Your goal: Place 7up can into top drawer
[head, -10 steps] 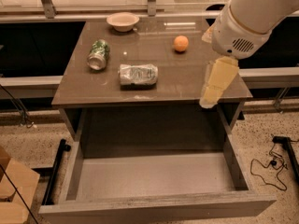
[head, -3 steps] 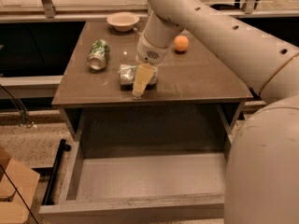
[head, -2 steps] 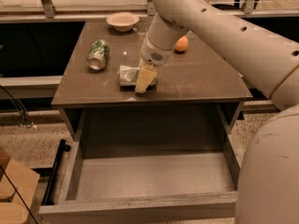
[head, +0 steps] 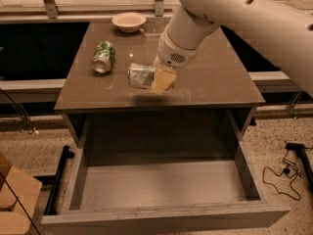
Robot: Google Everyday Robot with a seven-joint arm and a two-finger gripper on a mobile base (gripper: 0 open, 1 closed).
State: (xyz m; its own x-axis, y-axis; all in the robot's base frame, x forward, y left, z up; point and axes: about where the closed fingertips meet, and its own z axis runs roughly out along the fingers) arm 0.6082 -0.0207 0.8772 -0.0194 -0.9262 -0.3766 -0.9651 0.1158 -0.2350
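The 7up can (head: 141,76), pale silver with light green markings, is held on its side just above the brown table top (head: 215,77), near the front edge. My gripper (head: 164,80) is at the can's right end, holding it, with the white arm reaching in from the upper right. The top drawer (head: 166,185) is pulled out below the table; its grey floor holds nothing and its long front panel (head: 166,220) is nearest to me.
A darker green can (head: 102,57) lies on the table left of the 7up can. A pale bowl (head: 129,21) stands at the back. A cardboard box (head: 14,202) is on the floor at the left and a cable (head: 288,173) at the right.
The arm came from the table's right front corner over to the 7up can. Over the last second the gripper has edged slightly right holding the can's right end. The can has been lifted and moved with it.
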